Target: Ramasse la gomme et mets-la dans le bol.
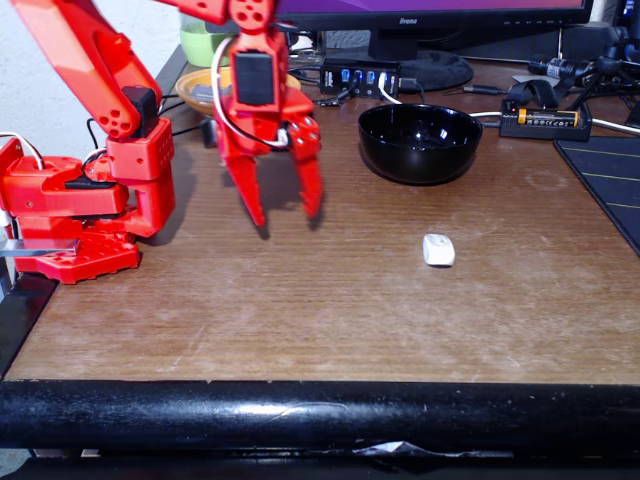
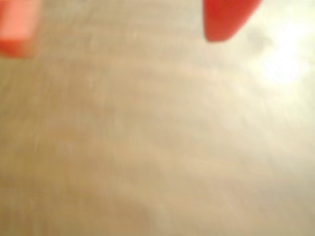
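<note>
The small white gomme (image 1: 438, 249) lies on the brown wooden table, right of centre in the fixed view. Behind it stands the glossy black bol (image 1: 420, 142), with nothing visible inside. My red gripper (image 1: 287, 218) hangs open above the table, fingers pointing down, well to the left of the gomme and front-left of the bol. It holds nothing. In the blurred wrist view my gripper (image 2: 118, 42) appears as two red fingertips (image 2: 224, 19) at the top edge, spread apart over bare wood.
The red arm base (image 1: 85, 205) sits at the table's left edge. A yellow-orange dish (image 1: 200, 90), a USB hub (image 1: 358, 78), a monitor stand (image 1: 425, 65) and a battery holder (image 1: 545, 120) line the back. A dark mat (image 1: 605, 185) lies at the right. A black rail (image 1: 320, 415) runs along the front.
</note>
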{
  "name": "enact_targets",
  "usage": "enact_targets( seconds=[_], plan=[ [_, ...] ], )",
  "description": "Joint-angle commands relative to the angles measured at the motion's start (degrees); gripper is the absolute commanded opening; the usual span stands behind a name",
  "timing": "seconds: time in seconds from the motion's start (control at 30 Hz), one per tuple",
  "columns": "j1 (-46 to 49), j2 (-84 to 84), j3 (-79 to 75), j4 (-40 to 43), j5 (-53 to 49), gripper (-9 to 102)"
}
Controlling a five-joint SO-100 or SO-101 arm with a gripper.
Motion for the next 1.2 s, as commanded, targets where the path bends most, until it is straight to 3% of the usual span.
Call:
enact_targets(
  seconds=[0.0,0.6,0.9,1.17],
  plan=[
    [1.67,-5.36,-8.26,0.88,-1.41,29],
    [0.53,-31.82,-38.67,9.49,1.05,30],
    [0.0,-41.13,-60.03,19.51,2.37,30],
    [0.26,-49.31,-68.47,21.8,1.93,30]
  ],
)
